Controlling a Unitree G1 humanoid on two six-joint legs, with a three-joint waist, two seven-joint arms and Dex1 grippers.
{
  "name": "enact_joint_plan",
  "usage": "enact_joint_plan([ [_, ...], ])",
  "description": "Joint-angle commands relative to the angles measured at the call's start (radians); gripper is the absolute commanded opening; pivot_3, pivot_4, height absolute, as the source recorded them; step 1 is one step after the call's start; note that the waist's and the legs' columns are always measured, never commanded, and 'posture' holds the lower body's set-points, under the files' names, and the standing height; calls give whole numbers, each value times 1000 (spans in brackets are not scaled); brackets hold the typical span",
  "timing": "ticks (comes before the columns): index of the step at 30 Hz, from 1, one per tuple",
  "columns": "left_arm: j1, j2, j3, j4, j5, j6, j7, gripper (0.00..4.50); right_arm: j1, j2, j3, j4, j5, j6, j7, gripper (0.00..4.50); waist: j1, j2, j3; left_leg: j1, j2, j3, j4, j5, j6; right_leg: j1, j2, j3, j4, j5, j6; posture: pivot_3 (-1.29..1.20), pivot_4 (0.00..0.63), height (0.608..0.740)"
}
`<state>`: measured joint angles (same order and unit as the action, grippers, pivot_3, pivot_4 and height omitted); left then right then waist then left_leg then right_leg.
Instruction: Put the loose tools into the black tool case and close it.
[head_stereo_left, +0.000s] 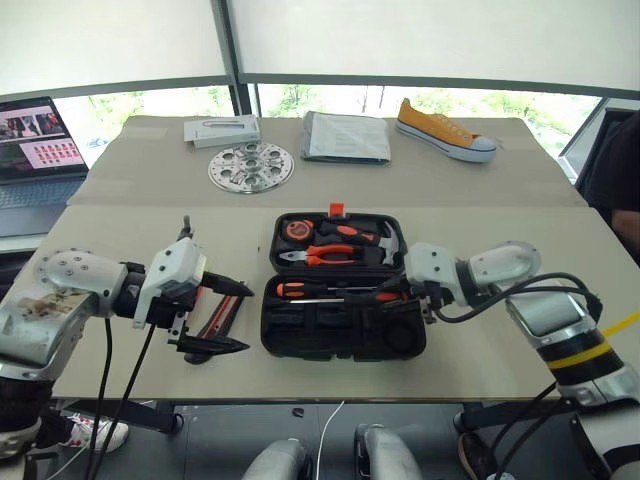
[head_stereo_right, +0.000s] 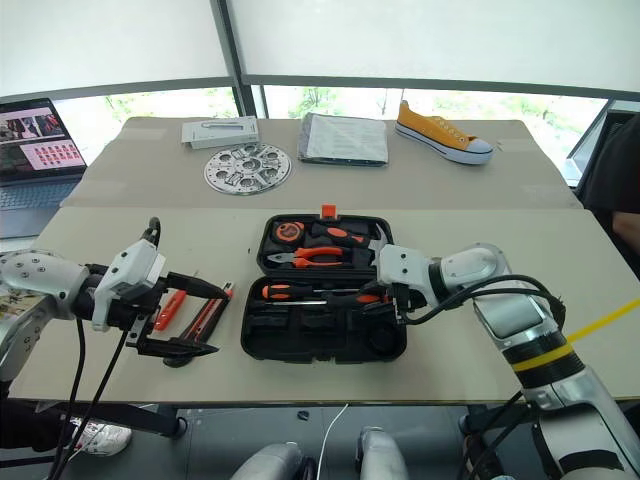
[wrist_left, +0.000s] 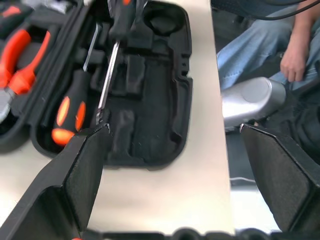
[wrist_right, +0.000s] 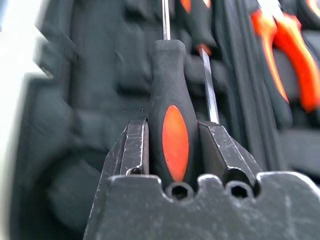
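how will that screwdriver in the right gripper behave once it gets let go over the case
The screwdriver, clamped by its handle in the right gripper, looks stiff, with a thin steel shaft. The rounded handle may roll unless it drops into a moulded recess of the case. The fat handle probably outweighs the shaft, so that end likely lands first.

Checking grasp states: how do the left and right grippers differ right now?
The left gripper is open and holds nothing; the right gripper is shut on a screwdriver by its handle. The left gripper hangs over the table beside the case; the right gripper is over the case's near half. Both have black fingers and point toward the case.
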<state>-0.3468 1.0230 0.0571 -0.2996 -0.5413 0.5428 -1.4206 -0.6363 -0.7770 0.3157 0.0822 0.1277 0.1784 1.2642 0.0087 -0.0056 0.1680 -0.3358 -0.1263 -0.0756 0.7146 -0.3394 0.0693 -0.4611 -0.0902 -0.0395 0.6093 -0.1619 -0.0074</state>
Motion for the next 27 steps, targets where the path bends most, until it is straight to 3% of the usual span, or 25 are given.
enact_joint_plan([
  [1, -20, -1, 4, -21, -13, -11, 10, 4500, -22, 10, -22, 14, -12, -32, 5, 1032, -3, 0, 0, 0, 1, 0, 0, 0, 0, -1, 1, 0, 0, 0, -1, 0, 150, 740],
  [8, -51, -17, -21, -3, -3, -24, 14, 4500, 6, 30, -17, -18, -20, -20, 7, 1032, -9, 0, 0, 0, 2, 0, 0, 1, -1, -2, 1, 0, 2, -1, -4, 0, 150, 740],
  [10, -65, -20, -29, 8, 1, -27, 13, 4500, 8, 36, -20, -21, -24, -6, -4, 2052, -9, 0, 0, 0, 2, 0, 0, 1, -1, -2, 1, 0, 2, -1, -4, 0, 150, 740],
  [18, -77, -24, -45, 17, 3, -36, 7, 4500, -15, 99, -86, -93, 60, 154, -48, 4471, -11, 0, 0, -1, 2, 0, 0, 1, -1, -2, 1, 0, 2, -1, -4, 0, 150, 740],
  [21, -81, -27, -51, 24, 7, -42, 8, 4500, -18, 133, -94, -102, 75, 201, -82, 4289, -11, 0, 0, 0, 2, 0, 0, 1, -1, -2, 1, 0, 2, -1, -4, 0, 150, 740],
  [27, -84, -32, -55, 26, 10, -45, 9, 4500, 3, 150, -68, -107, 62, 201, -86, 2347, -11, 0, 0, -1, 2, -1, 0, 1, -1, -2, 1, 0, 2, -1, -4, 0, 150, 740],
])
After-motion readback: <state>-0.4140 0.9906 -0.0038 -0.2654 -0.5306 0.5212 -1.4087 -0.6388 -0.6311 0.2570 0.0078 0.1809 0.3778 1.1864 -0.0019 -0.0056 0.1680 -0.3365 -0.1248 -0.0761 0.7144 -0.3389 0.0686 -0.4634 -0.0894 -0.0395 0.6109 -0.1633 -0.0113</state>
